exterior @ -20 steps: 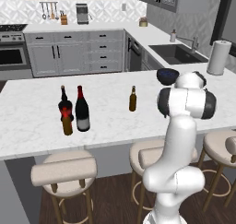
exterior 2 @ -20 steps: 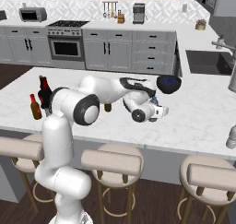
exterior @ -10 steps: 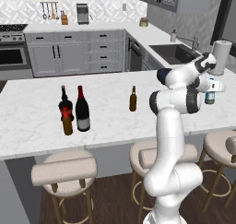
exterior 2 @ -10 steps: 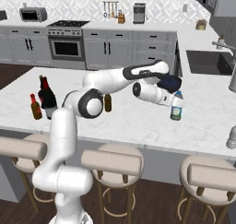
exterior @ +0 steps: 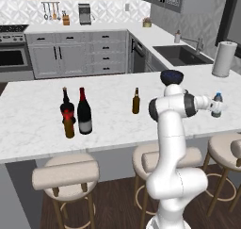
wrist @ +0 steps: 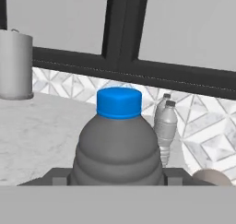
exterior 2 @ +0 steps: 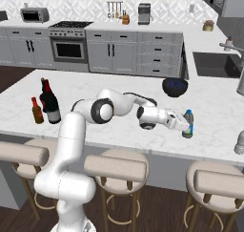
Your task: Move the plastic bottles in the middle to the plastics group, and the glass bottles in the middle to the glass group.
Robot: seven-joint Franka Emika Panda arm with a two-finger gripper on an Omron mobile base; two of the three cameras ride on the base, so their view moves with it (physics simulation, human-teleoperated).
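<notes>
White marble covers the island point(exterior: 33, 124), behind which grey cabinets, a stove and a sink are seen. At the island's right end the gripper point(exterior 2: 187, 127) is closed around the plastic bottle point(exterior 2: 188, 122), which is held upright, its long axis vertical, with the blue cap point(wrist: 119, 102) above the jaws; whether its base rests on the marble or hangs just above it cannot be told. In the hand view the bottle point(wrist: 117, 149) is seen square in the grip, and beyond it, further to the right along the island, two clear plastic bottles point(wrist: 165, 126) stand close together against the tiled wall; these are judged to be the plastics group, so the coming move is judged to be a carry onward in the direction the hand faces, then a setting down beside them. That pair is only partly made out in the base views, where a paper towel roll point(exterior: 223, 58) and a dark bowl point(exterior 2: 174, 86) are shown too. Well apart to the left, the wine bottle point(exterior: 84, 111) stands just beside the red-labelled bottle point(exterior: 66, 110) and the amber bottle point(exterior: 69, 127), and the beer bottle point(exterior: 136, 101) stands alone near the middle, not yet moved.
</notes>
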